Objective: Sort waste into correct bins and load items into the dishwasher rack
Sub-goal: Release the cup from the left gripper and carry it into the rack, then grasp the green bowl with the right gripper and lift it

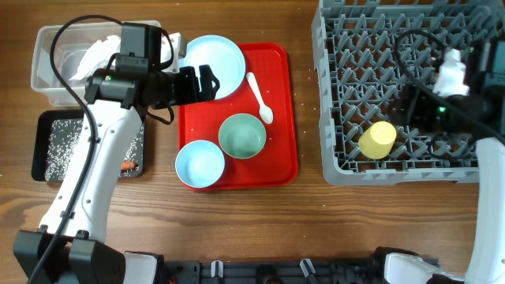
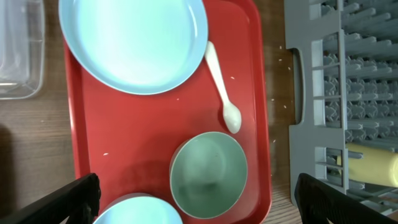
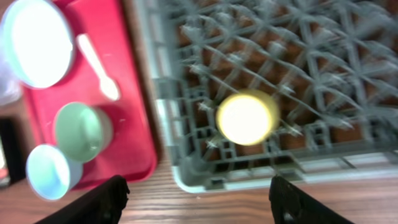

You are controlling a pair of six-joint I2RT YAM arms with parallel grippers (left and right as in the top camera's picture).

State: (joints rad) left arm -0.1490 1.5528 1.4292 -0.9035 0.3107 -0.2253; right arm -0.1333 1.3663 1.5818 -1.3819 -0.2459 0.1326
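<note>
Plate [image 1: 213,65]: lies flat at the back-left corner of the red tray [image 1: 280,170]. A flat rim gives little to pinch, so it may slip or drag the tray.
Spoon [image 1: 260,99]: lies just beside the plate's right edge. A tilting plate could flick it off.
Bowls: the green bowl [image 1: 241,136] and the blue bowl [image 1: 200,164] stand upright, close together at the tray's front. A low sweep could tip them.
Left gripper [image 2: 199,205]: fingers spread wide, holding nothing, above the tray.
Cup [image 1: 378,140]: stands upside down in the rack [image 1: 325,118] near the front wall and could tip if bumped.
Right gripper [image 3: 199,202]: spread and empty above the cup.
Arms: crowding at the rack is likely if both reach in together.
</note>
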